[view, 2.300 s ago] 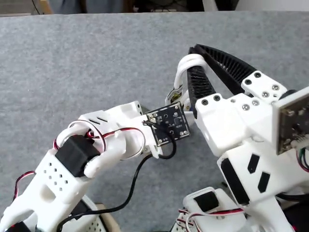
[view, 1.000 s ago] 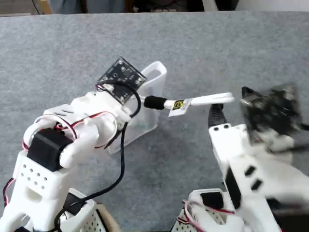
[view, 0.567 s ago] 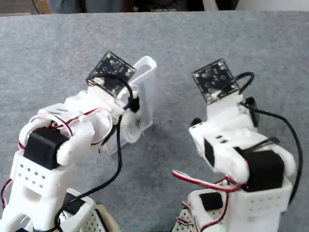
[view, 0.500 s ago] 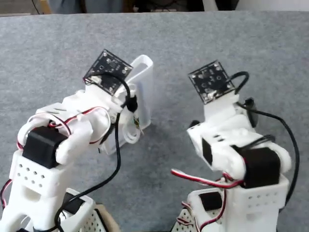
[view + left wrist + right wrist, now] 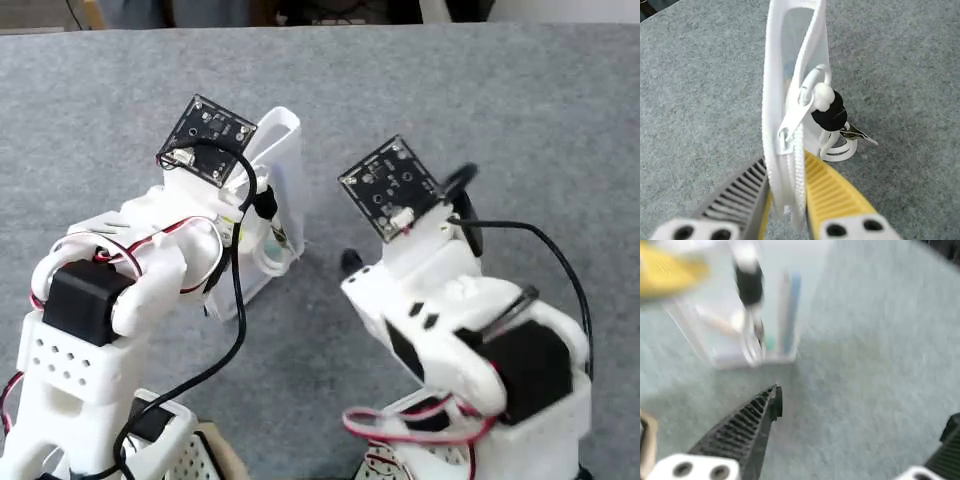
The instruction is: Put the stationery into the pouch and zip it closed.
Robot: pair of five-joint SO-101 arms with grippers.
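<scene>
- The grey felt worktop (image 5: 500, 100) runs to the far edge, with nothing loose on it that I can pick out.
- On my left, the left tool (image 5: 785, 170) is clenched on the end of the pouch (image 5: 285, 160), holding it up on edge, its lower end near the felt.
- The zip slider (image 5: 789, 126) sits just past that tool. The two tapes lie together between slider and tool, and spread apart beyond it.
- A pull loop (image 5: 829, 111) with a black bead and a small tag hangs from the slider, free.
- Through the clear side I see a blue stick (image 5: 790, 310) inside, so I judge at least some stationery is stowed.
- On my right, the right tool (image 5: 862, 407) is released, jaws wide, low over bare felt and well apart from the pouch.
- A second ago that arm was stretched out, drawing the pull loop taut. It has since let go and folded back, while the left arm swung the pouch further left.
- I read that as one zipping pull finished. Whether the zip is fully shut I cannot tell, so I would check before stopping.
</scene>
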